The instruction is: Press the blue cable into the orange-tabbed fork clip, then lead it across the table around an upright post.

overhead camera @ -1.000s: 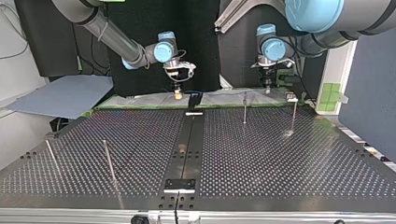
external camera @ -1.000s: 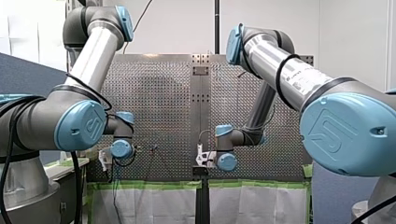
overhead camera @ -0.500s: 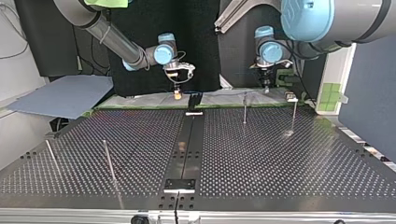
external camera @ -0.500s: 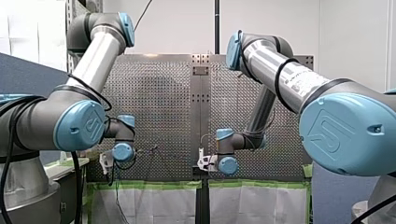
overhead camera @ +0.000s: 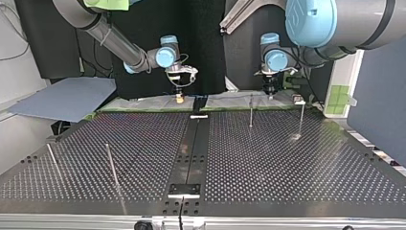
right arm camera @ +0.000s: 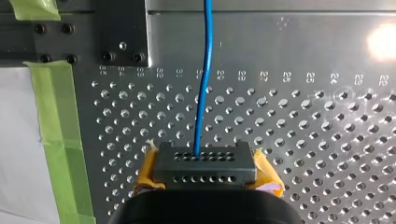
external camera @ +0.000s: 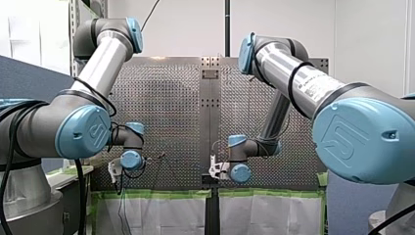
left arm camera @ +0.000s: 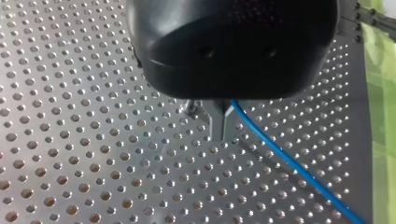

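Observation:
The blue cable [left arm camera: 289,163] comes out from between my left gripper's [left arm camera: 219,123] grey fingers, which are shut on it just above the perforated table. In the right wrist view the blue cable [right arm camera: 204,84] runs straight ahead out of my right gripper [right arm camera: 205,158], whose yellow-padded fingers are shut on it. In the top view my right gripper [overhead camera: 178,98] hangs at the far edge left of centre, and my left gripper [overhead camera: 270,92] at the far edge right of centre. I see no orange-tabbed clip clearly.
A black fixture [overhead camera: 199,103] stands on the centre rail at the far edge. Thin upright posts stand at the top view's far right [overhead camera: 251,111] [overhead camera: 301,119] and near left [overhead camera: 111,165]. Green tape [right arm camera: 56,121] lines the table's edge beside my right gripper.
Both grippers have shifted slightly toward the top view's left along the far edge. Both stay shut.

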You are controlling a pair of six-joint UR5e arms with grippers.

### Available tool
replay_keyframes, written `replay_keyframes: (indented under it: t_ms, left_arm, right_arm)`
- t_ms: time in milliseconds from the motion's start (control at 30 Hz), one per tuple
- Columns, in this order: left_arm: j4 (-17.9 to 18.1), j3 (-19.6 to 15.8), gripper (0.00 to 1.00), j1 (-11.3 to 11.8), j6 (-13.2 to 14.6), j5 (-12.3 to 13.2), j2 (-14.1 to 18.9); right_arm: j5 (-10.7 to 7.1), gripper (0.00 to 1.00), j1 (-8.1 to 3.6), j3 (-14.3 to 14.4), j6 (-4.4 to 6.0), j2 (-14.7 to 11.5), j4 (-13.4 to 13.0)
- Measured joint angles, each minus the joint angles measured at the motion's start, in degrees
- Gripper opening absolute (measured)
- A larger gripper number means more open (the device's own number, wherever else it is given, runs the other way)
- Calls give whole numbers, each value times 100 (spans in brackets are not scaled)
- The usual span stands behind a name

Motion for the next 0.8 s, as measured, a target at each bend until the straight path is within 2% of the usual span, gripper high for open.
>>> replay_keyframes:
  t_ms: [433, 800]
  left_arm:
    - [-729, 420, 0, -2, -15, 89, -1]
    - [-999, 727, 0, 27, -28, 137, 0]
  right_arm:
    - [-7, 0, -141, -8, 0, 19, 1]
    - [-15, 0, -249, -50, -9, 22, 30]
